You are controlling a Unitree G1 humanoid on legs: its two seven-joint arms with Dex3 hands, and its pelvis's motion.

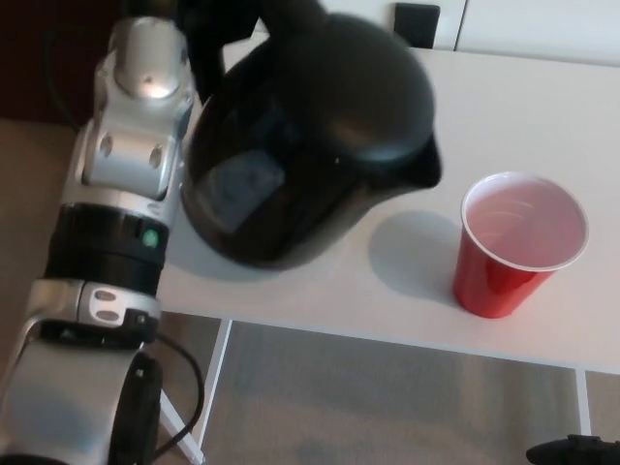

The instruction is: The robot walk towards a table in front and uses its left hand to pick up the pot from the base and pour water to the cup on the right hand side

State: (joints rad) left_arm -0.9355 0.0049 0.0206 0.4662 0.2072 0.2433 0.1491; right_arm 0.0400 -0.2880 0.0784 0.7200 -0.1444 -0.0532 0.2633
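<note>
The pot, a rounded black kettle with a smooth, faintly glossy plastic shell, is hanging tilted above the white table, its pointed spout leaning right toward the cup. A dull grey oval window is showing on its near side, and a soft shadow is lying on the tabletop beneath it. The left hand is sitting at the far left by the kettle's handle, its black fingers merging with the dark handle, so how it is closed I cannot tell. The forearm is showing as brushed silver metal segments with round bolts, a black band and a small green light. The cup is a red plastic tumbler with a thin white rim and pale inside, standing upright on the table, right of the spout and apart from it.
</note>
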